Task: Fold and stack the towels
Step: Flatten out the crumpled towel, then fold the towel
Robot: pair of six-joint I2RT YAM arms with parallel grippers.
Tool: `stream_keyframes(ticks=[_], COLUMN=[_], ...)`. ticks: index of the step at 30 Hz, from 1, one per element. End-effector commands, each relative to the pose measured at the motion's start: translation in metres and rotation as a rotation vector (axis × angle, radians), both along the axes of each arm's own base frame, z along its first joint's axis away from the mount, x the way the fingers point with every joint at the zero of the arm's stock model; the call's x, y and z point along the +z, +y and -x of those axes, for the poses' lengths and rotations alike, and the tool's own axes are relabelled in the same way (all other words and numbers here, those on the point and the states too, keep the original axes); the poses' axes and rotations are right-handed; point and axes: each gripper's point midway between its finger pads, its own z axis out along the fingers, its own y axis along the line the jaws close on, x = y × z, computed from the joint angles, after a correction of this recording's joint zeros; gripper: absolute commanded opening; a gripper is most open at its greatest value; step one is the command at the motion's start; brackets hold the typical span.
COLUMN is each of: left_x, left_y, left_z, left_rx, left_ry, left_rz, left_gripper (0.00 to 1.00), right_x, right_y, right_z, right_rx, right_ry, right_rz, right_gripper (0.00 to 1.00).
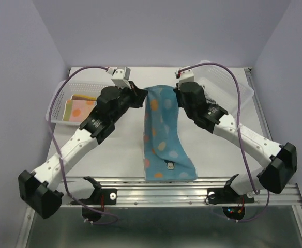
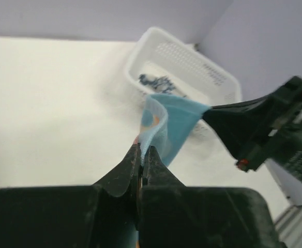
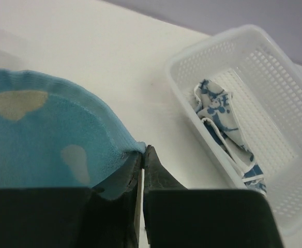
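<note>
2 grippers pinch the teal dotted towel [image 1: 164, 134] by its far corners: the left gripper [image 1: 144, 93] and right gripper [image 1: 176, 93] each have their jaws pressed onto cloth. It stretches between them and trails back onto the table [image 1: 115, 150] toward their bases. Beyond the right gripper, a blue-white patterned towel [image 3: 218, 111] lies in a white basket [image 3: 275, 67].

This is a robotics lab test cell. Plain pale-violet panels [image 1: 161, 31] close off the back and both sides of the top view, boxing in a white table [image 1: 125, 155]. An aluminium rail [image 1: 166, 192] runs across the bottom of the frame. Two black-and-white robot arms are bolted to it, the left arm [image 1: 84, 137] and the right arm [image 1: 239, 132], with purple cables [image 1: 238, 103] looping over them. White perforated baskets sit at upper left [image 1: 58, 103] and upper right [image 1: 226, 85]. A blue dotted towel [image 1: 164, 134] runs down the middle of the frame.
</note>
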Motion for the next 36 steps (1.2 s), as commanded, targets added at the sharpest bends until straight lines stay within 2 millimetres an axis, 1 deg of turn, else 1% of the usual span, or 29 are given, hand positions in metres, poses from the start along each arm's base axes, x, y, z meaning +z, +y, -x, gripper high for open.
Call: stream_keyframes(ticks=[1, 2, 3, 4, 6, 7, 8, 9, 11, 12, 13, 14, 15, 16, 17, 18, 19, 21, 23, 26, 27, 28, 29, 31, 32, 33, 34, 35, 36], left_x=[0.006, 0.001, -0.002, -0.013, -0.023, -0.032, -0.036, -0.043, -0.052, -0.047, -0.058, -0.061, -0.06, -0.068, -0.071, -0.072, -0.077, -0.083, -0.091, -0.101, -0.103, -0.108, -0.111, -0.122, -0.125, -0.127, -0.132, -0.136, -0.15], left_y=[0.025, 0.027, 0.029, 0.034, 0.041, 0.045, 0.047, 0.04, 0.039, 0.041, 0.038, 0.037, 0.038, 0.033, 0.032, 0.032, 0.031, 0.032, 0.031, 0.031, 0.031, 0.03, 0.03, 0.029, 0.03, 0.027, 0.027, 0.025, 0.02], left_z=[-0.059, -0.068, -0.077, -0.094, -0.11, -0.125, -0.132, -0.141, -0.152, -0.16, -0.167, -0.172, -0.177, -0.182, -0.185, -0.187, -0.192, -0.196, -0.194, -0.185, -0.181, -0.173, -0.168, -0.154, -0.149, -0.142, -0.13, -0.124, -0.11], left_rx=[0.176, 0.177, 0.173, 0.15, 0.148, 0.143, 0.136, 0.101, 0.082, 0.082, 0.066, 0.062, 0.058, 0.028, 0.021, 0.023, 0.016, 0.023, 0.016, 0.004, -0.001, -0.013, -0.018, -0.04, -0.04, -0.05, -0.053, -0.058, -0.071], left_ry=[-0.06, -0.053, -0.05, -0.042, -0.034, -0.038, -0.04, -0.04, -0.041, -0.06, -0.05, -0.055, -0.07, -0.072, -0.076, -0.075, -0.074, -0.061, -0.041, -0.013, -0.01, -0.001, 0.013, 0.043, 0.056, 0.064, 0.072, 0.078, 0.107], left_rz=[-0.063, -0.073, -0.08, -0.085, -0.089, -0.111, -0.125, -0.142, -0.175, -0.19, -0.198, -0.202, -0.212, -0.221, -0.233, -0.238, -0.253, -0.258, -0.255, -0.243, -0.237, -0.229, -0.21, -0.198, -0.183, -0.176, -0.169, -0.166, -0.166], left_gripper=[0.0, 0.0, 0.0, 0.0, 0.0, 0.0, 0.0, 0.0, 0.0, 0.0, 0.0, 0.0, 0.0, 0.0, 0.0, 0.0, 0.0, 0.0, 0.0, 0.0, 0.0, 0.0, 0.0, 0.0, 0.0, 0.0, 0.0, 0.0, 0.0], right_x=[0.039, 0.033, 0.039, 0.027, 0.018, 0.014, 0.009, 0.013, 0.007, -0.002, -0.007, -0.003, -0.014, -0.016, -0.008, -0.01, -0.02, -0.021, -0.024, -0.035, -0.032, -0.047, -0.041, -0.051, -0.065, -0.061, -0.075, -0.082, -0.076], right_y=[-0.021, -0.019, -0.019, -0.016, -0.021, -0.018, -0.019, -0.023, -0.022, -0.022, -0.019, -0.017, -0.018, -0.016, -0.014, -0.014, -0.012, -0.009, -0.006, -0.002, -0.001, 0.001, 0.0, 0.002, 0.0, -0.002, -0.001, -0.002, -0.004], right_z=[-0.037, -0.042, -0.05, -0.059, -0.073, -0.083, -0.09, -0.1, -0.111, -0.12, -0.125, -0.13, -0.138, -0.142, -0.147, -0.151, -0.156, -0.16, -0.161, -0.153, -0.148, -0.14, -0.133, -0.121, -0.112, -0.104, -0.093, -0.085, -0.075], right_rx=[-0.096, -0.087, -0.077, -0.078, -0.094, -0.089, -0.09, -0.082, -0.061, -0.056, -0.039, -0.031, -0.03, -0.016, -0.014, -0.014, 0.004, 0.023, 0.043, 0.087, 0.108, 0.138, 0.151, 0.197, 0.207, 0.217, 0.243, 0.253, 0.262], right_ry=[-0.163, -0.154, -0.18, -0.163, -0.151, -0.143, -0.135, -0.144, -0.14, -0.137, -0.128, -0.137, -0.119, -0.117, -0.13, -0.124, -0.104, -0.106, -0.096, -0.06, -0.058, -0.019, -0.024, 0.007, 0.039, 0.04, 0.075, 0.106, 0.102], right_rz=[-0.11, -0.099, -0.108, -0.088, -0.07, -0.069, -0.062, -0.071, -0.066, -0.053, -0.051, -0.054, -0.036, -0.032, -0.039, -0.037, -0.025, -0.015, -0.014, -0.002, 0.003, 0.011, 0.004, 0.008, 0.014, 0.006, 0.005, 0.002, -0.018], right_gripper=[0.01, 0.01, 0.01, 0.01, 0.01, 0.01, 0.01, 0.01, 0.01, 0.01, 0.01, 0.01, 0.01, 0.01, 0.01, 0.01, 0.01, 0.01, 0.01, 0.01, 0.01, 0.01, 0.01, 0.01, 0.01, 0.01, 0.01, 0.01, 0.01])
